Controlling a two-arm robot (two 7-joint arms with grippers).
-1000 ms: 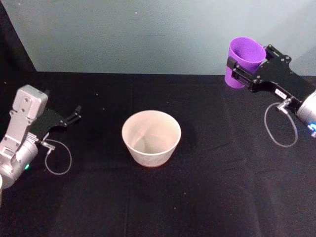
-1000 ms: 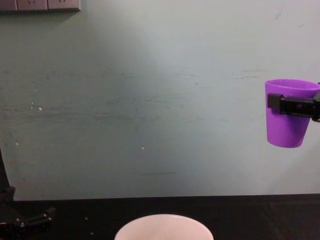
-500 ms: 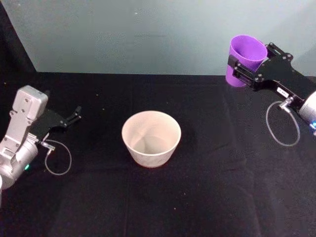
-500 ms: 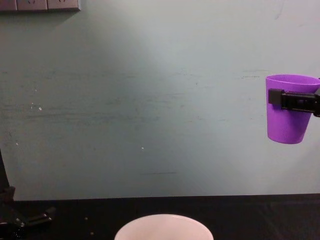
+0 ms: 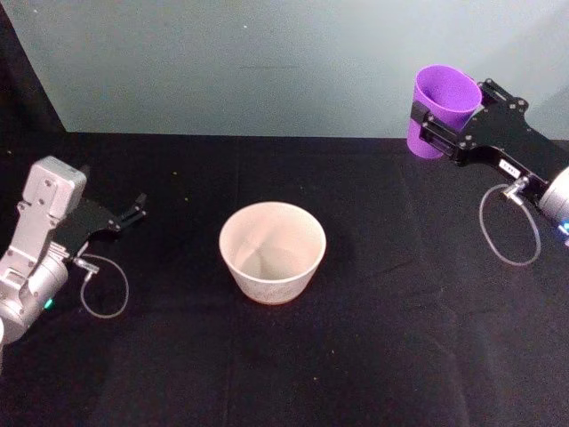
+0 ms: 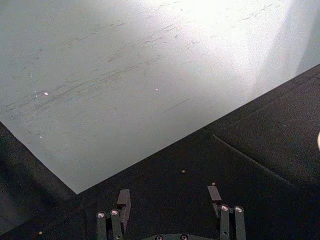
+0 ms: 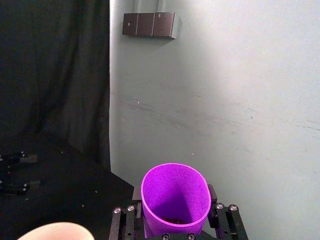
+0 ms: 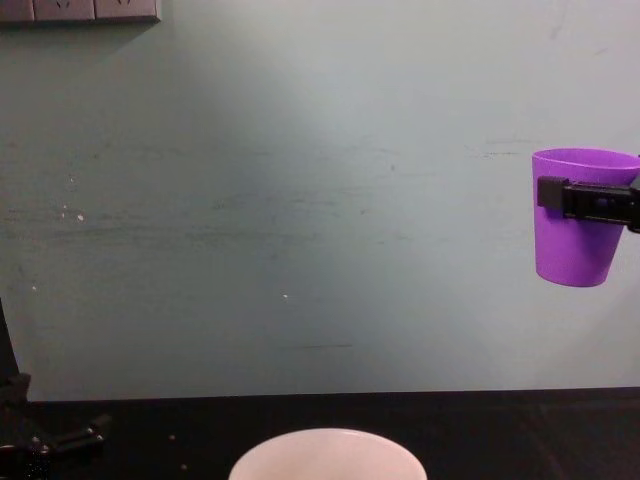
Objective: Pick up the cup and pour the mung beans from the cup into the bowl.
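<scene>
My right gripper [image 5: 444, 117] is shut on the purple cup [image 5: 442, 105], holding it upright in the air at the far right, well above the table. In the chest view the cup [image 8: 573, 245] hangs high at the right edge, a black finger [image 8: 590, 198] across its side. Looking down into the cup [image 7: 175, 192], a few dark mung beans [image 7: 173, 219] lie at its bottom. The pale bowl [image 5: 267, 277] stands in the middle of the black cloth, left of and below the cup; its rim [image 8: 328, 436] shows low in the chest view. My left gripper [image 5: 135, 206] rests open at the left.
A black cloth [image 5: 382, 338] covers the table, with a pale green wall [image 5: 267, 62] behind it. A few stray beans [image 6: 183, 171] lie on the cloth ahead of the left gripper [image 6: 169, 196]. Wall sockets [image 8: 80, 10] sit high on the wall.
The right gripper has lifted the cup slightly higher. The bowl and the left arm have stayed put.
</scene>
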